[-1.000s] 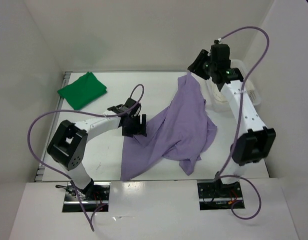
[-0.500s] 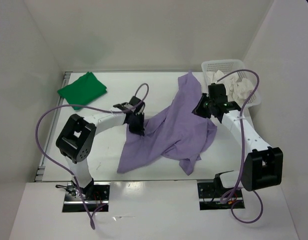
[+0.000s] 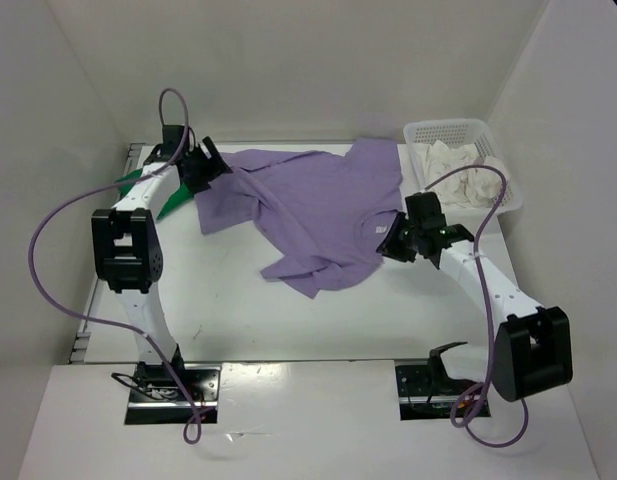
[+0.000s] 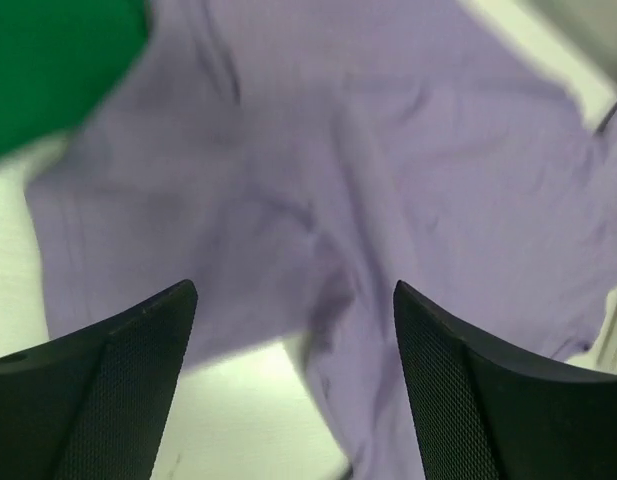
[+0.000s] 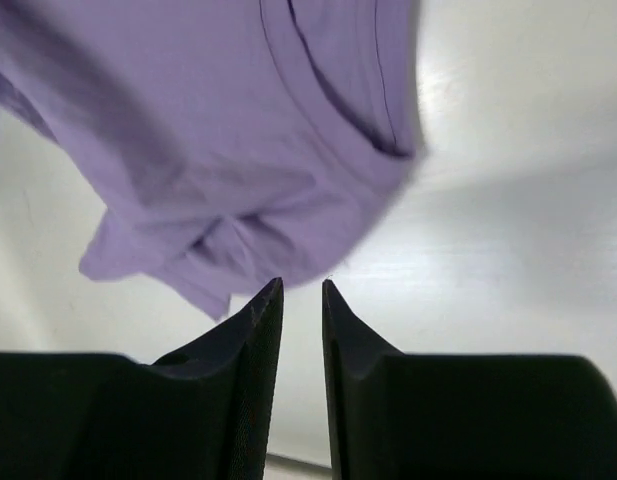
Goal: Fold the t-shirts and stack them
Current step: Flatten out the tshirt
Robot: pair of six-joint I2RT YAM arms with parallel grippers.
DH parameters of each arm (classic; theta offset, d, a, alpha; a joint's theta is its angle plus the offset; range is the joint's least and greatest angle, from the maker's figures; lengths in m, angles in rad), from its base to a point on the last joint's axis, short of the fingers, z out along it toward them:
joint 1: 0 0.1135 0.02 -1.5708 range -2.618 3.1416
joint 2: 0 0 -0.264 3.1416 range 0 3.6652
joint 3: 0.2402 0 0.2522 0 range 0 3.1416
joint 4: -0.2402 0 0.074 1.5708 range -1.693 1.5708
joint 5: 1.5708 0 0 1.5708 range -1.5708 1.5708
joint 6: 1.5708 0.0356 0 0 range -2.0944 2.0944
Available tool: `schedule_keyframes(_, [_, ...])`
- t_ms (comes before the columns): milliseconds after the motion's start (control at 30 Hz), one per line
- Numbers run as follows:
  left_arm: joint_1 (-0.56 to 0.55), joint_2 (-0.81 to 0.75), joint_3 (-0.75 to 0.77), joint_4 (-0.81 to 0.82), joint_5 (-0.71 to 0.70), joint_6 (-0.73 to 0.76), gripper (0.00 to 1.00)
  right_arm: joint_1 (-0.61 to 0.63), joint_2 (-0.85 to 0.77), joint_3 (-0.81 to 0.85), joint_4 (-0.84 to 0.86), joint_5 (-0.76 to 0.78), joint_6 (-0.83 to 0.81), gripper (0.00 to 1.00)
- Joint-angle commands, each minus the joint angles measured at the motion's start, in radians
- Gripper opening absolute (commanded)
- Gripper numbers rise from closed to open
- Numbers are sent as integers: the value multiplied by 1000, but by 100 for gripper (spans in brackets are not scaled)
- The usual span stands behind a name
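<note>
A purple t-shirt (image 3: 308,205) lies spread out and partly rumpled at the back middle of the table. A folded green t-shirt (image 3: 170,203) lies at the back left, mostly hidden under my left arm. My left gripper (image 3: 210,168) hovers over the purple shirt's left edge. In the left wrist view this gripper (image 4: 293,290) is wide open and empty above the purple cloth (image 4: 388,170), with the green shirt (image 4: 48,60) at the upper left. My right gripper (image 3: 391,243) is at the shirt's right edge by the collar. In the right wrist view this gripper (image 5: 303,282) has a narrow gap with nothing in it, just short of the collar (image 5: 338,90).
A white basket (image 3: 453,128) with white clothes (image 3: 466,178) stands at the back right, just behind my right arm. White walls close in the table on three sides. Purple cables loop off both arms.
The purple shirt has been pulled round to the back of the table. My left arm swung to the back left and let go. My right gripper came down to the collar.
</note>
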Motion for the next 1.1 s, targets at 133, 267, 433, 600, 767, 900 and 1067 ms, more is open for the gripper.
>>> schedule_keyframes(133, [-12, -368, -411, 25, -65, 27, 77, 129, -92, -132, 49, 19, 180, 13])
schedule_keyframes(267, [88, -483, -600, 51, -89, 1, 50, 141, -42, -145, 92, 28, 189, 0])
schedule_keyframes(433, [180, -414, -737, 155, -31, -140, 51, 151, -10, -180, 149, 19, 198, 21])
schedule_keyframes(600, [203, -356, -809, 328, 15, -352, 57, 151, -80, -211, 158, 19, 198, 25])
schedule_keyframes(767, [203, -316, -861, 416, 47, -492, 61, 151, -102, -234, 149, 19, 207, 26])
schedule_keyframes(900, [203, -287, -874, 477, 35, -533, 62, 151, -164, -257, 158, 1, 238, 29])
schedule_keyframes(1067, [162, -245, -863, 497, 24, -591, 54, 151, -175, -278, 169, 1, 258, 30])
